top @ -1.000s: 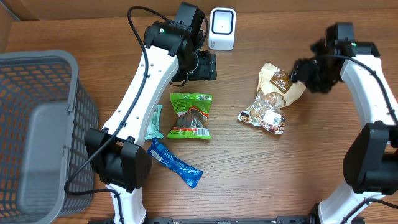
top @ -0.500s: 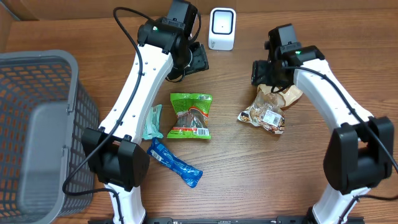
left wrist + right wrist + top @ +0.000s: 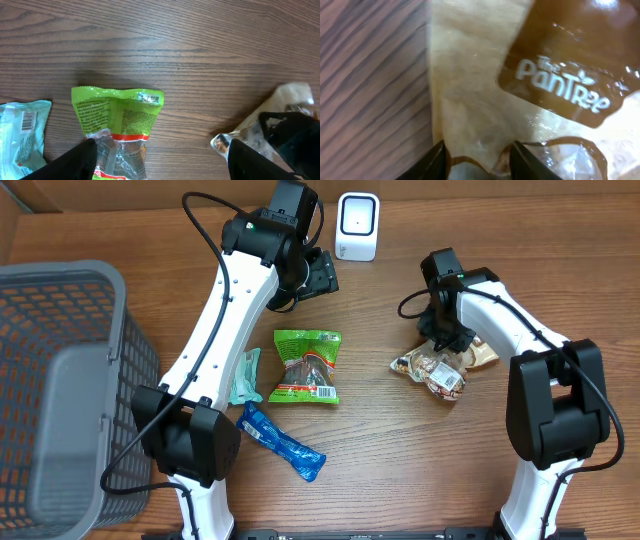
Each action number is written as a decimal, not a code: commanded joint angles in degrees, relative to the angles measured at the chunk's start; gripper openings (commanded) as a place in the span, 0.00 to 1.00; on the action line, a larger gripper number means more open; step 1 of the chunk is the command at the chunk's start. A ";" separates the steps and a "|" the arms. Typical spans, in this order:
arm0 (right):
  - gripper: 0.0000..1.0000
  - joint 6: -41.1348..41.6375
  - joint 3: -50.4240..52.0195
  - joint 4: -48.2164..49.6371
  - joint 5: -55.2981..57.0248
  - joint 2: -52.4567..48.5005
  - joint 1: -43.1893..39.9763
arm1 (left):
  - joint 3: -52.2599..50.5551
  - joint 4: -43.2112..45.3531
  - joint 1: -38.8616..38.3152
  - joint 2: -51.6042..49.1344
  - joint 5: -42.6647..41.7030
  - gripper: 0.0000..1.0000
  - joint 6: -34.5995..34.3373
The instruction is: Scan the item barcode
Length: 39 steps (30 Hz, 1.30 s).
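Observation:
A brown and cream snack bag (image 3: 440, 367) lies right of centre on the table. My right gripper (image 3: 445, 330) is down on its upper end. In the right wrist view the two fingers (image 3: 477, 162) are still apart over the cream part of the bag (image 3: 520, 90). The white barcode scanner (image 3: 357, 226) stands at the back of the table. My left gripper (image 3: 322, 280) hovers open just left of the scanner with nothing in it. Its wrist view looks down on a green snack bag (image 3: 117, 120) and, at the right, the brown bag (image 3: 292, 97).
The green bag (image 3: 307, 365) lies mid-table with a pale teal packet (image 3: 247, 376) at its left and a blue packet (image 3: 283, 442) below. A grey mesh basket (image 3: 60, 380) fills the left edge.
My right gripper came in from the right, dropped onto the brown bag's top and partly closed its fingers; the bag shifted slightly. The left arm moved a little left a second ago and has held since.

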<state>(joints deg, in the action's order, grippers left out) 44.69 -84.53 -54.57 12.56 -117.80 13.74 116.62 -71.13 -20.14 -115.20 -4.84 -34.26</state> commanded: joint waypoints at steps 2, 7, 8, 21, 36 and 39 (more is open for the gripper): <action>0.40 12.70 0.55 0.00 6.19 -1.07 -1.22 | -0.26 -0.15 -0.13 -0.72 0.85 0.75 -0.63; 0.46 13.44 -4.96 -3.61 -3.30 -1.03 -6.29 | -0.26 -0.17 -0.11 -0.72 0.85 0.75 -0.61; 0.49 10.27 -7.74 -5.11 -6.08 -0.94 -7.93 | -0.26 -0.20 -0.11 -0.72 0.85 0.75 -0.59; 0.88 -54.60 -21.75 -11.21 -15.63 -1.46 -14.40 | -0.26 -0.26 -0.13 -0.72 0.85 0.80 -0.44; 0.81 -53.68 -12.44 -12.11 -28.61 -2.78 -28.26 | -0.26 -1.20 -0.13 -0.72 0.81 0.82 1.77; 0.67 -53.68 -7.17 -11.47 -32.63 -2.78 -28.98 | -0.26 -1.49 -0.13 -0.72 0.81 0.82 2.21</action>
<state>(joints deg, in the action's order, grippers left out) -9.67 -95.90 -66.28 -13.02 -120.20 -15.64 116.62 -72.36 -20.14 -115.20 -4.64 -33.82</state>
